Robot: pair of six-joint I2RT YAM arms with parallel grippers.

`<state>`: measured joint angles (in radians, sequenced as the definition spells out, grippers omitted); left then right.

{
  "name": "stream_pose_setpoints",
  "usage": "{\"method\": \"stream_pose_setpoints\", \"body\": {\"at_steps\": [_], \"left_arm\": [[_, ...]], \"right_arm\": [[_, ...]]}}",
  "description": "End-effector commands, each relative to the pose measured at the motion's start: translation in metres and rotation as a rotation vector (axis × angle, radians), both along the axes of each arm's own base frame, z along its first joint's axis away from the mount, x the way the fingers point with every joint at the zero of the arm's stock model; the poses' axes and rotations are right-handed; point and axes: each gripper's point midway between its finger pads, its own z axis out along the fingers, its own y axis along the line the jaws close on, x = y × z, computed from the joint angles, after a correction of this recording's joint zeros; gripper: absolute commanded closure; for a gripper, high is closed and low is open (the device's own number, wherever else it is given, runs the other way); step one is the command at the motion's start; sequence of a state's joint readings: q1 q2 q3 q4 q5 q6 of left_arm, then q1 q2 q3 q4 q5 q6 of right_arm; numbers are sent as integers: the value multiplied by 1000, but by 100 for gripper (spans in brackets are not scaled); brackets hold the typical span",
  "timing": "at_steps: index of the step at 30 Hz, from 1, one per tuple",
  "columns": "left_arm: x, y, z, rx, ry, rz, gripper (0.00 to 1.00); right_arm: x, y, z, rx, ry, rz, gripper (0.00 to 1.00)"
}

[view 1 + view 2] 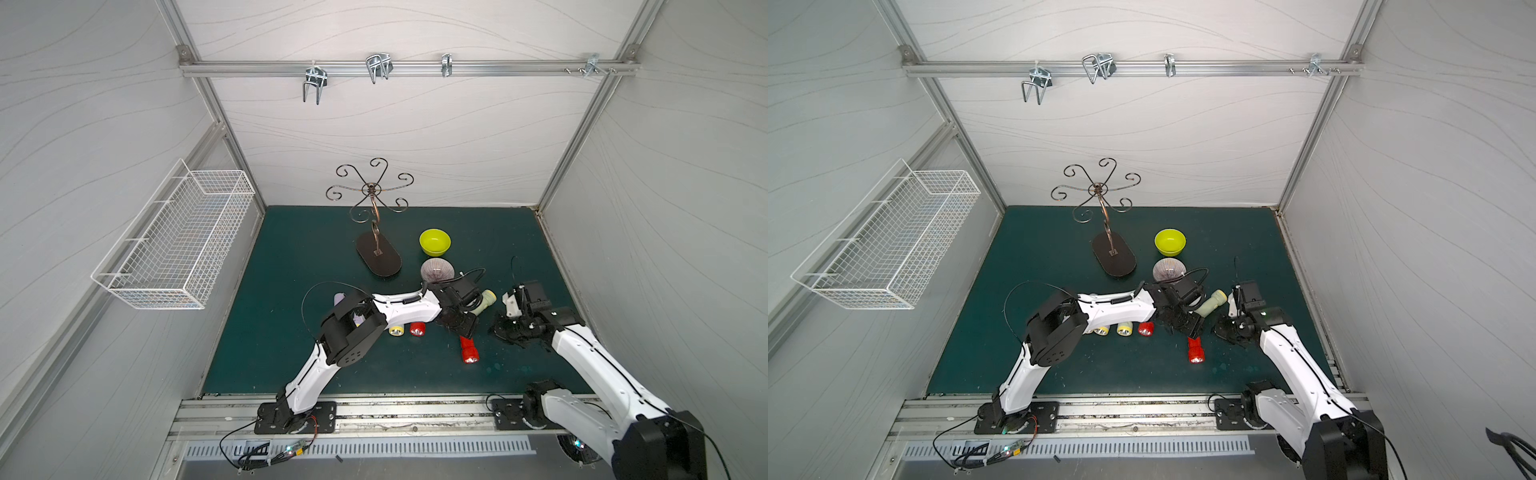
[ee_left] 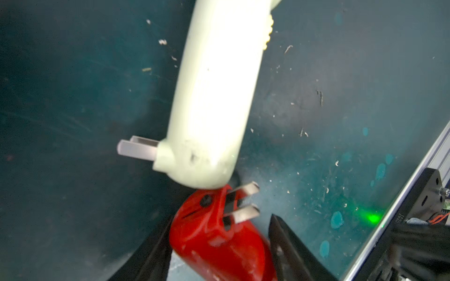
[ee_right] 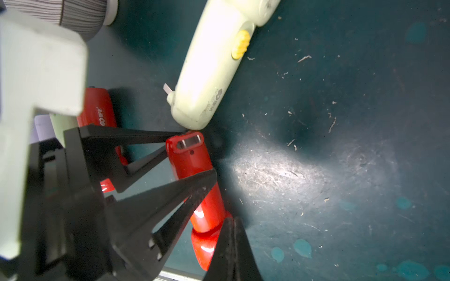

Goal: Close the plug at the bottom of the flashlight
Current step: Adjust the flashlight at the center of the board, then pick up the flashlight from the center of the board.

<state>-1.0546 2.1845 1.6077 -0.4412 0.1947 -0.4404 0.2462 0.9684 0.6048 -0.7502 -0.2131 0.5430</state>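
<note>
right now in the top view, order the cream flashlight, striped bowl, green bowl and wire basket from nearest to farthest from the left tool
1. cream flashlight, just beyond the left tool, to its right
2. striped bowl, farther back
3. green bowl, behind the striped one
4. wire basket, on the left wall

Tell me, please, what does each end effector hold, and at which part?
The left end effector straddles the red plastic flashlight on its body near the plug end; a firm hold cannot be told. The right end effector is shut, holding nothing.
</note>
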Motion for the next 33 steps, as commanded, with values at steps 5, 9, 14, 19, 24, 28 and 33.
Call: {"method": "stream_pose_setpoints", "body": {"at_steps": [5, 9, 14, 19, 24, 28, 33], "left_arm": [[-16, -1, -9, 96, -20, -51, 37], [-19, 1, -7, 132, -32, -52, 28], [-20, 10, -3, 151, -43, -30, 21], [-24, 17, -2, 163, -28, -11, 27], [-32, 14, -5, 158, -3, -18, 40], [-35, 12, -2, 148, -4, -15, 55], [-32, 12, 2, 137, -20, -4, 79]], "right_arm": [[8, 7, 5, 35, -8, 15, 100], [9, 8, 6, 41, -9, 19, 99], [10, 7, 7, 39, -20, 19, 99], [10, 5, 12, 46, -37, 10, 99], [12, -1, 30, 49, -95, -19, 99], [13, -8, 43, 38, -139, -40, 97], [13, -9, 43, 56, -131, -47, 96]]}}
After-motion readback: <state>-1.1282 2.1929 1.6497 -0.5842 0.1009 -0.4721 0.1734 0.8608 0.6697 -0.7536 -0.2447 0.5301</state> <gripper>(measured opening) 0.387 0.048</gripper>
